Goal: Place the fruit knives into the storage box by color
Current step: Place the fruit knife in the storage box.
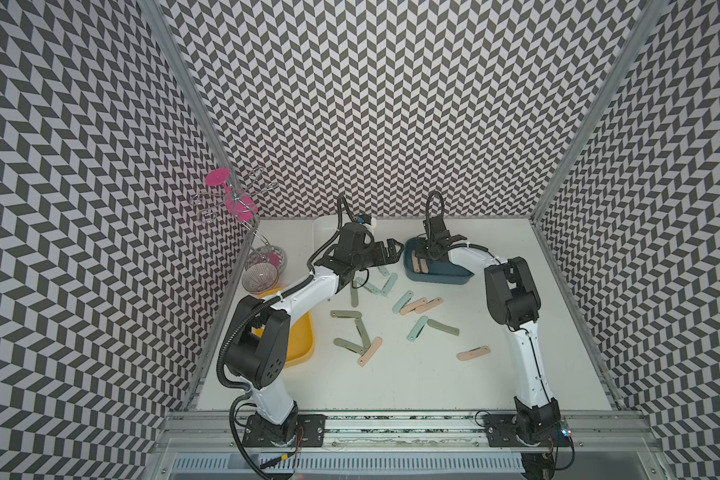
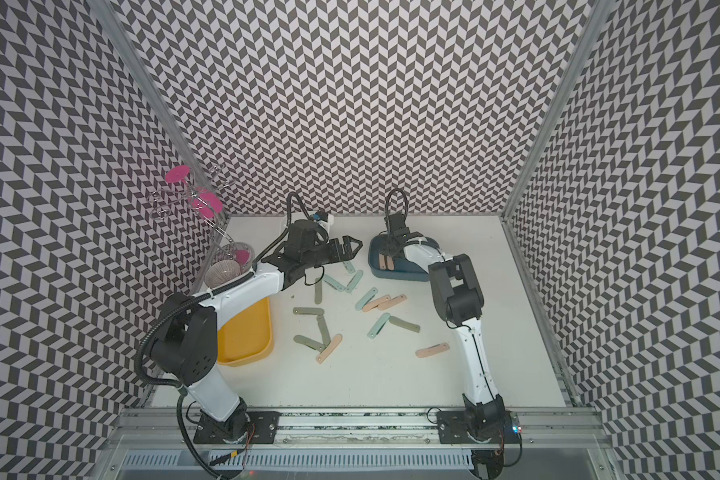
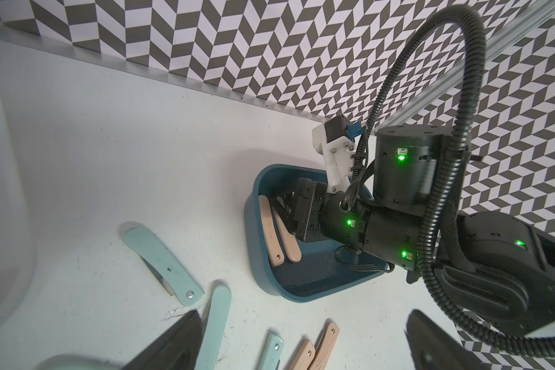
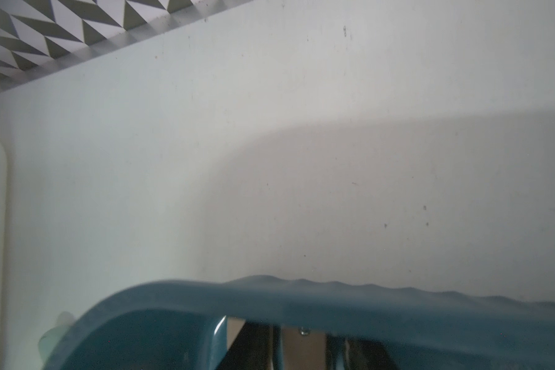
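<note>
Fruit knives in mint (image 1: 403, 301), peach (image 1: 473, 353) and olive (image 1: 346, 314) lie scattered over the middle of the white table. Two peach knives (image 3: 269, 234) lie side by side in the blue storage box (image 1: 437, 278). My right gripper (image 1: 427, 255) reaches down into that box. In the right wrist view its dark fingers (image 4: 257, 346) stand slightly apart on either side of a peach knife (image 4: 302, 342), with thin gaps showing. My left gripper (image 1: 395, 249) hovers wide open and holds nothing, just left of the blue box and above mint knives (image 3: 164, 256).
A yellow box (image 1: 300, 345) sits at the left, partly under my left arm. A white box (image 1: 321, 232) stands at the back behind my left wrist. A wire rack with pink discs (image 1: 233, 199) and a bowl (image 1: 259, 279) fill the far left corner.
</note>
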`<state>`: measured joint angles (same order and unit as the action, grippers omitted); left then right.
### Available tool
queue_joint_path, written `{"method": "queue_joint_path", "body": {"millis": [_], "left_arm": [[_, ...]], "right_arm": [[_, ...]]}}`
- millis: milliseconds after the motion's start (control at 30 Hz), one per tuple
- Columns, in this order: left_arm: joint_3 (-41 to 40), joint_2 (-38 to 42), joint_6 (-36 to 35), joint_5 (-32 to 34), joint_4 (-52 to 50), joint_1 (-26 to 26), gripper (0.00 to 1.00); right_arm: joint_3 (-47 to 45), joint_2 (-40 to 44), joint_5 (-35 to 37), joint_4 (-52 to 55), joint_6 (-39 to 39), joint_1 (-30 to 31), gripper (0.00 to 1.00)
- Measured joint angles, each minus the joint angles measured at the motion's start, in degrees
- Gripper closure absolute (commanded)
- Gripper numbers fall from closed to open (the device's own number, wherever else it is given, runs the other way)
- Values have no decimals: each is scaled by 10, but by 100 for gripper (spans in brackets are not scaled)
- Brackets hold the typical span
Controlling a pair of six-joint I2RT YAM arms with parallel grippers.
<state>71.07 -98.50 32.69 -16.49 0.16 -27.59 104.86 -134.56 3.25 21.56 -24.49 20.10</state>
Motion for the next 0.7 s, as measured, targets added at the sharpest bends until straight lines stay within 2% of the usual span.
{"method": "queue_joint_path", "body": {"millis": [100, 167, 400, 567, 700], "left_arm": [[0, 0, 0, -2, 0, 0, 0], [0, 2, 2, -3, -2, -1, 0], [-31, 50, 2, 2, -12, -19, 0], [-69, 105, 4, 5, -11, -39, 0], [-102, 137, 9, 4, -9, -51, 0]], "right_arm": [[-12, 18, 0, 10, -1, 0, 49], [-42, 50, 0, 14, -1, 0, 39], [-188, 246, 4, 6, -13, 0, 2], [-286, 362, 31, 4, -29, 0, 0], [-372, 437, 80, 16, -52, 12, 0]]}}
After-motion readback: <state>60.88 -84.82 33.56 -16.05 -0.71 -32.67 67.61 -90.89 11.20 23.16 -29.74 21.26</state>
